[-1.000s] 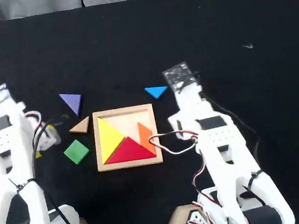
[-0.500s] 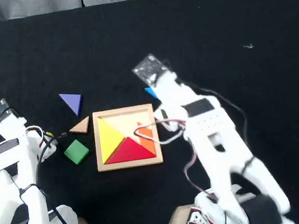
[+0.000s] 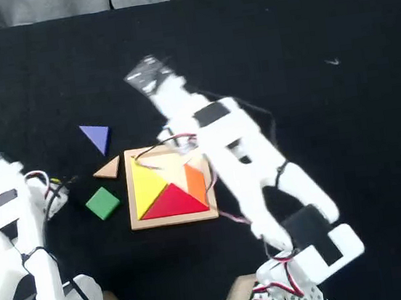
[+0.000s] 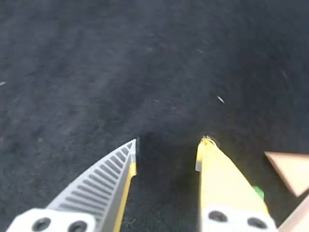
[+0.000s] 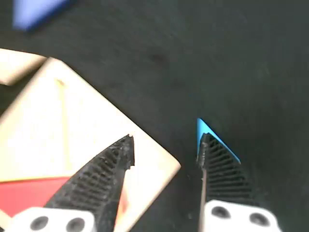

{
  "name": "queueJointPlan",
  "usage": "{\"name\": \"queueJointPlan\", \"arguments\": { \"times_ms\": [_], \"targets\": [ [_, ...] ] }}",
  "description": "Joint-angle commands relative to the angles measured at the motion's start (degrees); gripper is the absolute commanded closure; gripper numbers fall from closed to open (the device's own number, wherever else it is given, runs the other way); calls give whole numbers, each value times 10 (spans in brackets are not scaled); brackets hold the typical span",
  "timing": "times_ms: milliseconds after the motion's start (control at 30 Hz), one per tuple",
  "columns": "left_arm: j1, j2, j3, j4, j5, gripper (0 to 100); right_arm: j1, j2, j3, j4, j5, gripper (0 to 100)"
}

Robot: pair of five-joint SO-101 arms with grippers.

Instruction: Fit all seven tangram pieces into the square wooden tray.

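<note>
The square wooden tray holds a yellow triangle, a red triangle and an orange piece. On the cloth to its left lie a purple triangle, a tan triangle and a green square. My right arm reaches across the tray's far right corner. Its gripper is open, straddling that corner of the tray, with the blue triangle on the cloth below. My left gripper stands open over bare cloth left of the green square, holding nothing.
Black cloth covers the table, with wide free room at the back and right. Loose cables hang from both arms, one looping over the tray's top edge. The arm bases stand at the near edge.
My right arm swung left from beside the tray's right side to over its far right corner, hiding the blue triangle in the high view. My left arm lowered toward the table.
</note>
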Motion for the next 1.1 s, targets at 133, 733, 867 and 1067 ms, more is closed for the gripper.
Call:
{"name": "queueJointPlan", "arguments": {
  "times_ms": [133,733,867,1067],
  "targets": [
    [-22,-13,-10,-9,36,791,-79,48,-109,-2,-8,779],
    [-37,-16,-7,-7,59,791,-133,265,-451,126,-258,668],
    [-56,-15,-7,-7,77,791,-157,351,-525,122,-258,650],
    [-57,-13,-7,-8,77,791,-158,506,-714,164,-258,660]
  ]
}}
